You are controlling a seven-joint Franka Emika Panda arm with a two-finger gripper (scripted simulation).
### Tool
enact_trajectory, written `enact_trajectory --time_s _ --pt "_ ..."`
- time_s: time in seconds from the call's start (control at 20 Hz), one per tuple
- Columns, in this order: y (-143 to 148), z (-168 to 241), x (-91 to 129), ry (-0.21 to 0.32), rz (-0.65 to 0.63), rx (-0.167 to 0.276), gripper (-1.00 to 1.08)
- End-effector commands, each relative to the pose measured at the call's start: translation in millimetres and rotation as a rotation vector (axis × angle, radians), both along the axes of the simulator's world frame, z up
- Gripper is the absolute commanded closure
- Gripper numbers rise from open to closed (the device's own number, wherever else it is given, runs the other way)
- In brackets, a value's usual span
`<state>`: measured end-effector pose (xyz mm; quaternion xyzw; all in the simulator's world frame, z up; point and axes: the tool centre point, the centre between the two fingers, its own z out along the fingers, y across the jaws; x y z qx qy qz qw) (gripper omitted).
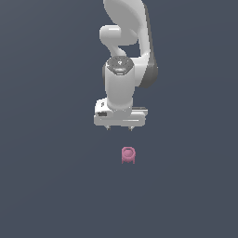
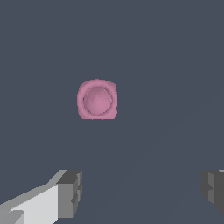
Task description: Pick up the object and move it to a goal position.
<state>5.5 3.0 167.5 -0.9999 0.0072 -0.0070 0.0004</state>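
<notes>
- White two-fingered claw [image 1: 119, 127] hangs from the white Franka arm [image 1: 123, 51] with its jaws spread wide and nothing between them; the wrist view shows a broad gap between the two grey fingertip pads [image 2: 70, 192].
- Both short fingertips point straight down, and the claw's flat white body sits level beneath the arm's last joint.
- Below the claw stands the object, a tiny pink item with a ring-shaped round top and short stubby legs [image 1: 128, 155], upright on the plain dark grey floor [image 1: 51, 186].
- It is apart from the claw, not touched by either fingertip, and sits near the middle of the floor as the exterior view frames it, slightly toward the exterior view's right of the claw's centre line.
- From the wrist camera the pink item [image 2: 97, 99] appears from above as a rounded square with a circular hollow in its top; its legs are hidden in that view.
- How far the fingertips are above the floor is hard to judge, though they seem to be higher than the item's top.
</notes>
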Motion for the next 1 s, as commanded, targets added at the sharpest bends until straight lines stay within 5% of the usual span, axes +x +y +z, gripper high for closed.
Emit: enact_trajectory --time_s 0.0,0.4,0.95 --pt "0 0 0 0.000 0.000 0.000 -0.92" --pt "30 -6 -4 0.008 0.054 0.026 -0.92" --pt "32 -15 8 0.009 0.045 0.023 -0.92"
